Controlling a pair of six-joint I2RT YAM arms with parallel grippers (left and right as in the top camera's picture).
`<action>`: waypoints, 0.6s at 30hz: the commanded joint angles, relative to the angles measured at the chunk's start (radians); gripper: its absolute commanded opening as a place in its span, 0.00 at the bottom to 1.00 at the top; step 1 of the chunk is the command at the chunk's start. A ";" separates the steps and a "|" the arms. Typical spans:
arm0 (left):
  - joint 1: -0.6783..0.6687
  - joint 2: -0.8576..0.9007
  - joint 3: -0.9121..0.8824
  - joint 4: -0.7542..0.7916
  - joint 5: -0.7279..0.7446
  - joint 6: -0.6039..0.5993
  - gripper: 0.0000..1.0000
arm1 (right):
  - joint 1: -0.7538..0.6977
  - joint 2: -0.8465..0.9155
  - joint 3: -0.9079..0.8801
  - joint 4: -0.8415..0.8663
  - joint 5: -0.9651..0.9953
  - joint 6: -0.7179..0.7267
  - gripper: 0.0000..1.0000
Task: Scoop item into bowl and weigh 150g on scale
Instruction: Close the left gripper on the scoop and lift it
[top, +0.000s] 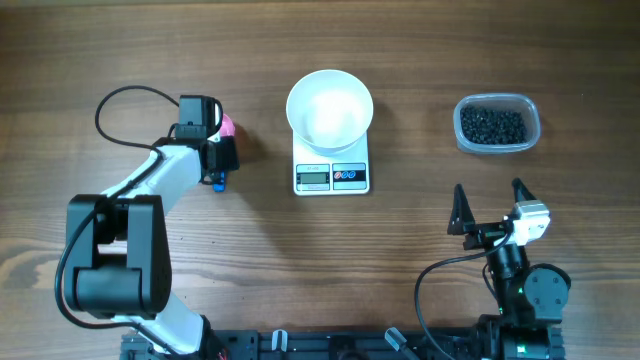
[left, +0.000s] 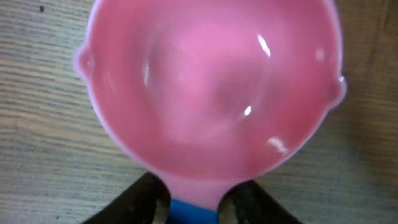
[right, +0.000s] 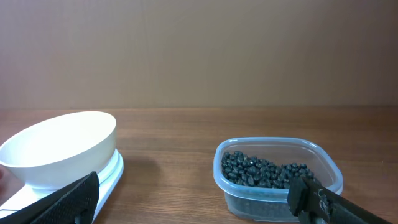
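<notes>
Left jaws: closing in on the blue handle of the pink scoop, a finger to each side, not yet gripping, toward the table's left edge.
Right jaws: spread wide, holding nothing, near the front right corner.
Bowl: on the scale, mid-table.
Beans: in the clear tub, toward the right edge.

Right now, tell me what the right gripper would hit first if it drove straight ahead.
Most likely the clear tub of black beans, which sits straight ahead of the open right gripper. The white bowl on the scale lies off to the left, apparently outside that line.
</notes>
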 joint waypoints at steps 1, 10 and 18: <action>-0.002 0.017 -0.007 -0.058 -0.005 0.000 0.36 | 0.005 -0.003 -0.001 0.004 0.018 -0.007 1.00; -0.002 0.017 -0.007 -0.193 -0.004 -0.082 0.30 | 0.005 -0.003 -0.001 0.004 0.018 -0.007 1.00; -0.002 0.017 -0.007 -0.323 0.014 -0.130 0.30 | 0.005 -0.003 -0.001 0.004 0.018 -0.006 1.00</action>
